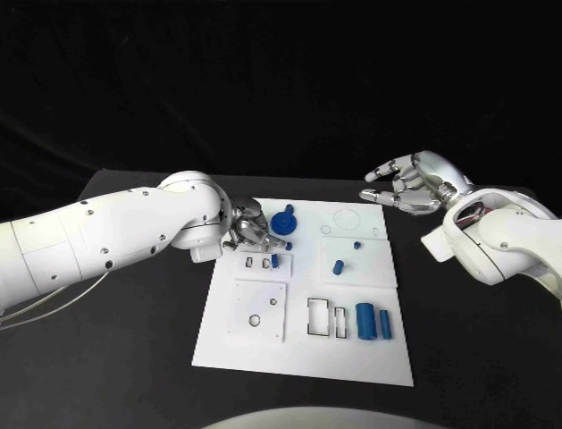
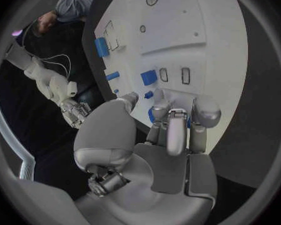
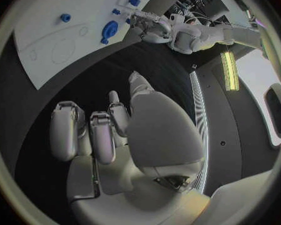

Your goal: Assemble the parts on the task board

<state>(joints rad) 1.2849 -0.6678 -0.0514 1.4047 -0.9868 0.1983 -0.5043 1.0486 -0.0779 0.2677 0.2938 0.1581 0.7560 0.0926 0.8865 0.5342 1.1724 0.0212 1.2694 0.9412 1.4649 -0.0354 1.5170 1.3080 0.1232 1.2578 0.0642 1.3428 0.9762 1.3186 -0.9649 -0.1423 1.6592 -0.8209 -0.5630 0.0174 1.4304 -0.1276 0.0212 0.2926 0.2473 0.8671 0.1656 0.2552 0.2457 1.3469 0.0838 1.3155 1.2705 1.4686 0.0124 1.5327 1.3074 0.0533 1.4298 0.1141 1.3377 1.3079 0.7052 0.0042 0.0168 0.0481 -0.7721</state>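
You are seeing the white rectangular task board lying mid-desk, with small blue plastic parts sitting on it.

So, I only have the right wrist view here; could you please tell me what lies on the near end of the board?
Observer: Two blue cylinders lie side by side near the board's near right corner.
Operator: Thank you. And what are the left hand's fingers doing?
Observer: The left hand has its fingers over a blue part on the board. They do not grip it yet.
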